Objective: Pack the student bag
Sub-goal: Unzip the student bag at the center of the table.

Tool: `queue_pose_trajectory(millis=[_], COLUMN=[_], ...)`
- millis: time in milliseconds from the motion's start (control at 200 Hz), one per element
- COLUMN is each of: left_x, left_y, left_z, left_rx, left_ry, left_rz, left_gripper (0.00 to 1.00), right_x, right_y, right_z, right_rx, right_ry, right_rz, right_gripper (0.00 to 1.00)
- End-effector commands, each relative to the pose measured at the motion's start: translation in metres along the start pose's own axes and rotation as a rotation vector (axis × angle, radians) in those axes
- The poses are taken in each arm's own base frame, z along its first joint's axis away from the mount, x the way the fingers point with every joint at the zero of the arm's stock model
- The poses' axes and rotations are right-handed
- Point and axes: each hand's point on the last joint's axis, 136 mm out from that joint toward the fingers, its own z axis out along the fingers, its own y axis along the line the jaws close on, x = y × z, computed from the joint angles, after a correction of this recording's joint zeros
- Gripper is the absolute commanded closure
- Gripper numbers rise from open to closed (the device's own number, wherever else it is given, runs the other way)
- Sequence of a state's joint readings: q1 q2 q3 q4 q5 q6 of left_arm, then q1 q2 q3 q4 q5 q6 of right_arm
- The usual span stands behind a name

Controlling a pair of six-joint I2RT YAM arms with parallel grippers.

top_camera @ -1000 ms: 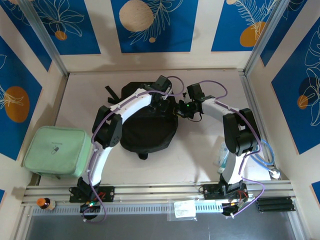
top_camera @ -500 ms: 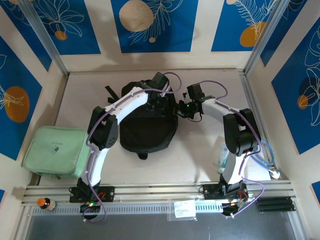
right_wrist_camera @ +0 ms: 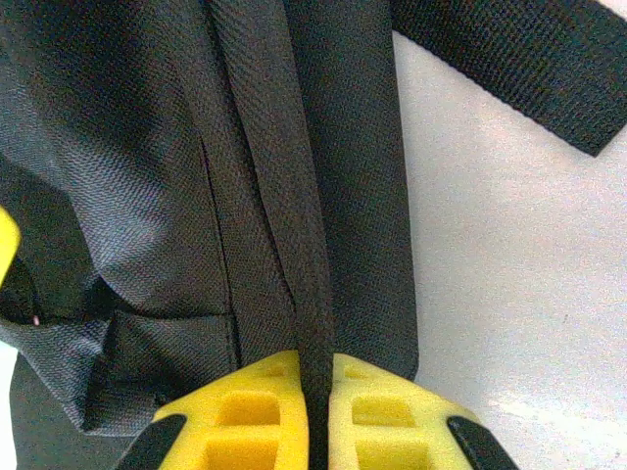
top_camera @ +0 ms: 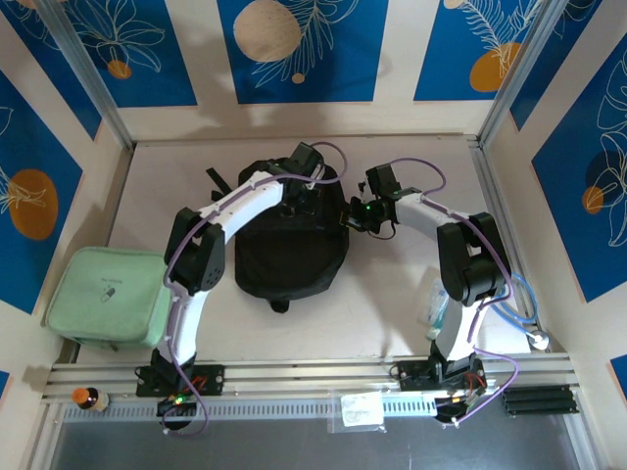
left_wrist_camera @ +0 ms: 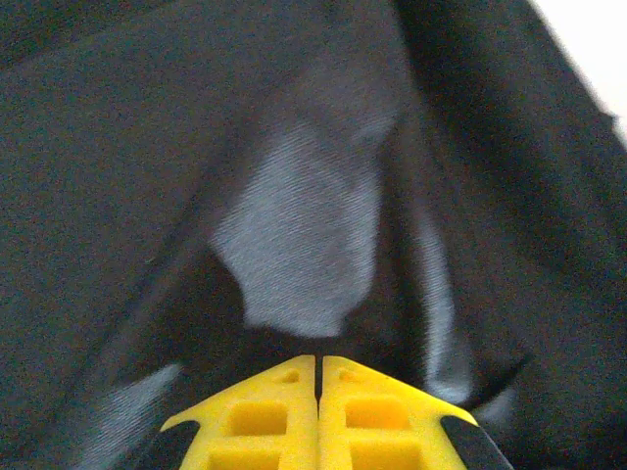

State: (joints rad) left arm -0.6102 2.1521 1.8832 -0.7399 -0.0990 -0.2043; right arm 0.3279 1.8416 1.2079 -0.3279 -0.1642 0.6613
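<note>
The left gripper (left_wrist_camera: 318, 364) has its yellow pads (left_wrist_camera: 260, 416) pressed flat together, nose-deep among dark folds of the student bag (left_wrist_camera: 294, 235); no cloth shows between them. The right gripper (right_wrist_camera: 315, 370) pinches a ridge of black webbing strap (right_wrist_camera: 294, 196) on the bag's edge, its pads closed against it on both sides.

From above, both grippers meet at the far right part of the bag (top_camera: 289, 255), which lies flat and slack in the middle of the table (top_camera: 392, 313), black woven fabric with loose straps trailing at its far-left side. The table is pale and matte. A mint-green zip case (top_camera: 110, 296) sits well apart at the left edge. Blue wall panels (top_camera: 294, 49) printed with leaves and orange discs enclose the table.
</note>
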Motion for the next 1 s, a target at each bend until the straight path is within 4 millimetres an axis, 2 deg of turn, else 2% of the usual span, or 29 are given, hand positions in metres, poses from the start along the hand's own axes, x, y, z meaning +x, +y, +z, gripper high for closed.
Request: queue_pose_trajectory(millis=[0, 195, 360, 580, 715, 760, 815, 860, 905, 955, 995], left_x=[-0.009, 0.026, 0.063, 0.108, 0.125, 0.125, 0.121, 0.117, 0.109, 0.1, 0.093], left_y=[0.037, 0.089, 0.127, 0.15, 0.157, 0.155, 0.151, 0.148, 0.145, 0.141, 0.139], left_z=[-0.037, -0.049, -0.057, -0.07, -0.078, -0.08, -0.083, -0.086, -0.092, -0.1, -0.107], left_rx=[-0.137, -0.276, -0.335, -0.404, -0.434, -0.425, -0.398, -0.373, -0.349, -0.323, -0.304], left_ry=[-0.08, -0.053, -0.006, 0.038, 0.042, 0.035, 0.01, -0.014, -0.048, -0.089, -0.121], left_rz=[-0.032, -0.088, -0.175, -0.249, -0.27, -0.272, -0.276, -0.28, -0.287, -0.293, -0.299], left_gripper=[1.0, 1.0, 1.0, 1.0, 1.0, 1.0, 1.0, 0.88, 0.81, 0.73, 0.62], right_x=[0.007, 0.001, -0.013, -0.044, -0.056, -0.058, -0.059, -0.06, -0.058, -0.055, -0.051], right_y=[-0.009, -0.023, -0.024, 0.003, 0.02, 0.024, 0.028, 0.028, 0.025, 0.017, 0.009], right_z=[-0.007, -0.005, -0.001, 0.014, 0.02, 0.017, 0.008, -0.003, -0.019, -0.036, -0.05], right_rx=[0.058, 0.142, 0.17, 0.118, 0.1, 0.103, 0.114, 0.135, 0.166, 0.209, 0.243], right_ry=[0.001, -0.02, -0.048, -0.084, -0.084, -0.09, -0.108, -0.131, -0.161, -0.203, -0.227], right_rz=[-0.01, -0.044, -0.097, -0.193, -0.214, -0.217, -0.215, -0.203, -0.185, -0.165, -0.143], right_gripper=[0.95, 0.96, 0.96, 0.96, 0.94, 0.88, 0.74, 0.6, 0.47, 0.38, 0.33])
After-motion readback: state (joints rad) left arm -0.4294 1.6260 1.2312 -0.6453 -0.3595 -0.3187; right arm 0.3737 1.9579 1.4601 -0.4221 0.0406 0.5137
